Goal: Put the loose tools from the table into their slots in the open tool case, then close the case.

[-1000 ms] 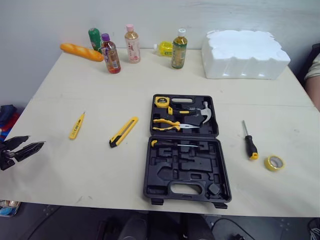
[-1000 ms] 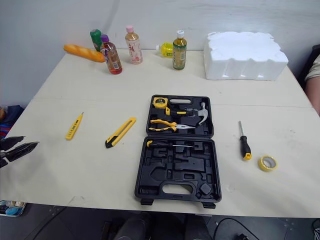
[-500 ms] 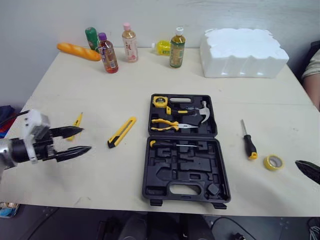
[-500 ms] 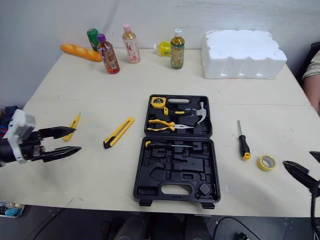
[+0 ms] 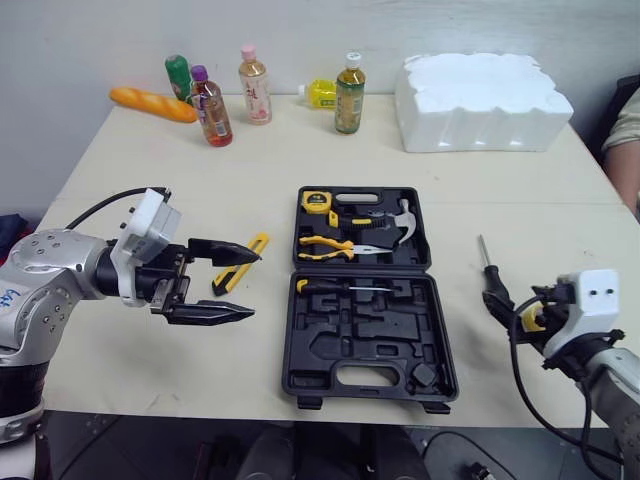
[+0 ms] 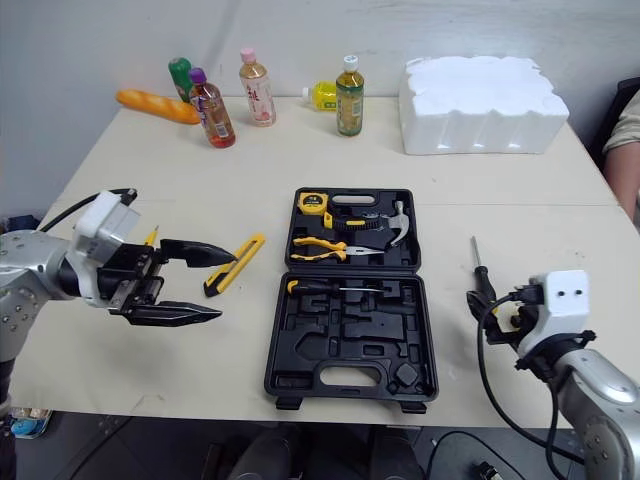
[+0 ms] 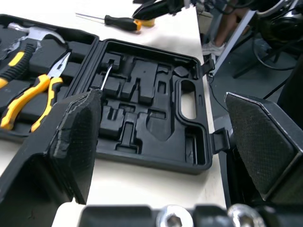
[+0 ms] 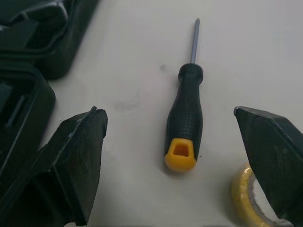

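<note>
The open black tool case [image 5: 368, 338] lies mid-table; its far half holds a tape measure [image 5: 318, 200], pliers [image 5: 334, 248] and a hammer [image 5: 392, 222]. A thin screwdriver [image 5: 347, 287] sits in the near half. A yellow utility knife [image 6: 232, 265] lies left of the case, and my left gripper [image 5: 250, 285] stands open well above the table beside it. A yellow tester pen [image 6: 151, 237] peeks out behind that arm. Right of the case lies a black screwdriver [image 8: 185, 117] with a yellow tape roll [image 8: 253, 197] next to it. My right gripper [image 8: 166, 112] hangs open over the screwdriver's handle.
Several bottles [image 5: 252, 84] and a bread loaf [image 5: 152, 103] line the table's far left. A white foam block [image 5: 482, 100] sits at the far right. A person's arm [image 5: 625, 130] shows at the right edge.
My left gripper has swung right over the table to beside the utility knife. The right arm has come in from the right edge and now sits over the black screwdriver.
</note>
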Controlling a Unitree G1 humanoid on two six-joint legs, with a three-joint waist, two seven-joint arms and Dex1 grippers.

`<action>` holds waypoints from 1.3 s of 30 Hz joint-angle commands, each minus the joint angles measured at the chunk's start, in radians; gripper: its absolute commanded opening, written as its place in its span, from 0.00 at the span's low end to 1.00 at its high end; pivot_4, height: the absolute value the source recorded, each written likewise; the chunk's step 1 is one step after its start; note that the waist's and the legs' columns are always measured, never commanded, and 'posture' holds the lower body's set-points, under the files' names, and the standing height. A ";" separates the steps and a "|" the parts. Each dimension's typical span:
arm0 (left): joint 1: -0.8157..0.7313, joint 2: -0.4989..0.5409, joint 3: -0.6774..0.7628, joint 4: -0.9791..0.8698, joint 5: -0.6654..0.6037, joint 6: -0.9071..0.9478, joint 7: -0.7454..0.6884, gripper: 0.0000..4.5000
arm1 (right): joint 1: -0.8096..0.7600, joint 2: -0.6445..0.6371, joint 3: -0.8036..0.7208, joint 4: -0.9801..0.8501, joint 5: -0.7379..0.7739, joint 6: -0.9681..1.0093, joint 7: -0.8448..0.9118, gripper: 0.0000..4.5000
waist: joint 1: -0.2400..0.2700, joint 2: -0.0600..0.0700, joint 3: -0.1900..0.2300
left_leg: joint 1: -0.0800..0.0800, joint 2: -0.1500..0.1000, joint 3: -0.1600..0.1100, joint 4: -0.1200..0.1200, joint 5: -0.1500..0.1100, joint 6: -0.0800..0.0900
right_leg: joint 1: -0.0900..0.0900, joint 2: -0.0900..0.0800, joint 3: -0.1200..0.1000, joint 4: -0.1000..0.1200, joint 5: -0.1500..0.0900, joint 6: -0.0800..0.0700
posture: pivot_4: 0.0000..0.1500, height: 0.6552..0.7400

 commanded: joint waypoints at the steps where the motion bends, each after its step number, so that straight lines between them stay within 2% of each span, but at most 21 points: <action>1: -0.040 -0.020 -0.010 -0.038 -0.018 -0.003 0.010 0.97 | -0.034 0.016 0.044 0.028 -0.038 -0.011 -0.032 1.00 | 0.000 0.000 0.000 | 0.000 0.000 0.000 0.000 0.000 0.000 | 0.000 0.001 0.001 0.001 0.000 0.000 | 1.00 0.98; 5: -0.061 -0.033 -0.025 -0.067 -0.033 0.009 0.011 0.97 | -0.055 0.034 0.054 0.062 -0.066 -0.015 -0.067 1.00 | 0.000 0.000 0.000 | 0.001 0.002 0.001 0.000 0.001 -0.001 | -0.001 0.003 0.003 0.002 0.000 -0.001 | 1.00 0.98; 6: -0.065 -0.036 -0.031 -0.077 -0.032 0.009 0.011 1.00 | -0.060 0.039 0.057 0.072 -0.071 -0.016 -0.074 0.91 | -0.002 0.000 0.000 | 0.001 0.002 0.001 -0.001 0.001 -0.001 | -0.002 0.003 0.003 0.003 0.000 -0.001 | 1.00 0.98; 8: -0.072 -0.043 -0.038 -0.084 -0.033 0.008 0.016 1.00 | -0.070 0.036 0.073 0.096 -0.085 -0.021 -0.071 0.81 | -0.003 0.000 0.000 | 0.001 0.002 0.002 0.000 0.001 -0.001 | -0.002 0.003 0.005 0.003 0.000 -0.001 | 1.00 0.98; 12: -0.089 -0.062 -0.049 -0.095 -0.030 0.010 0.034 1.00 | -0.103 0.081 0.055 0.104 -0.087 -0.030 -0.109 0.35 | -0.008 0.000 0.000 | 0.002 0.003 0.003 0.000 0.001 -0.001 | -0.002 0.003 0.006 0.004 0.000 -0.001 | 1.00 0.98; 13: -0.091 -0.063 -0.052 -0.100 -0.026 0.008 0.036 1.00 | -0.110 0.090 0.048 0.098 -0.082 -0.026 -0.113 0.25 | -0.010 0.000 0.000 | 0.002 0.003 0.003 0.000 0.001 -0.001 | -0.002 0.003 0.006 0.005 0.000 -0.001 | 1.00 0.98; 14: -0.090 -0.062 -0.054 -0.102 -0.023 0.006 0.035 1.00 | -0.117 0.094 0.042 0.088 -0.079 -0.025 -0.114 0.19 | -0.012 0.000 0.000 | 0.002 0.003 0.004 0.000 0.001 -0.001 | -0.002 0.004 0.006 0.006 0.000 -0.001 | 1.00 0.98; 17: -0.082 -0.051 -0.048 -0.090 -0.018 0.006 0.030 1.00 | -0.132 0.072 0.036 0.041 -0.066 -0.063 -0.065 0.20 | -0.020 0.000 0.000 | 0.002 0.003 0.004 -0.001 0.001 -0.001 | -0.003 0.004 0.007 0.006 0.000 -0.001 | 1.00 0.98; 22: -0.051 -0.013 -0.043 -0.064 0.014 -0.017 -0.003 1.00 | -0.137 -0.064 0.072 -0.043 -0.004 -0.130 0.159 0.20 | -0.026 0.000 0.001 | 0.003 0.004 0.009 0.000 0.000 0.000 | -0.004 0.005 0.007 0.006 0.000 -0.001 | 1.00 0.98; 25: -0.023 0.021 -0.059 -0.054 0.059 -0.056 -0.042 1.00 | -0.169 -0.256 0.125 -0.053 0.104 -0.123 0.460 0.20 | -0.025 -0.001 0.002 | 0.003 0.006 0.010 0.000 -0.001 0.001 | -0.003 0.007 0.007 0.006 0.000 -0.001 | 1.00 0.98; 27: -0.005 0.038 -0.073 -0.048 0.091 -0.093 -0.070 1.00 | -0.201 -0.378 0.176 -0.011 0.117 -0.143 0.624 0.20 | -0.024 -0.002 0.003 | 0.004 0.006 0.010 0.000 -0.003 0.005 | -0.003 0.007 0.005 0.006 0.000 -0.001 | 1.00 0.98; 31: 0.015 0.059 -0.085 -0.022 0.142 -0.140 -0.095 1.00 | -0.335 -0.523 0.345 0.118 0.035 -0.218 0.824 0.20 | -0.023 -0.006 0.005 | 0.003 0.006 0.010 0.002 -0.004 0.006 | -0.002 0.006 0.004 0.004 0.000 -0.001 | 1.00 0.98; 34: 0.029 0.067 -0.098 0.001 0.192 -0.189 -0.104 1.00 | -0.403 -0.547 0.436 0.176 -0.027 -0.278 0.898 0.20 | -0.023 -0.007 0.006 | 0.003 0.007 0.009 0.001 -0.004 0.006 | -0.003 0.004 0.006 0.003 0.000 -0.002 | 1.00 0.98; 39: 0.046 0.057 -0.089 0.006 0.196 -0.199 -0.092 1.00 | -0.513 -0.535 0.574 0.306 -0.168 -0.383 0.964 0.20 | -0.022 -0.008 0.006 | 0.000 0.007 0.009 0.002 -0.002 0.000 | -0.004 0.004 0.006 0.000 -0.001 -0.002 | 1.00 0.98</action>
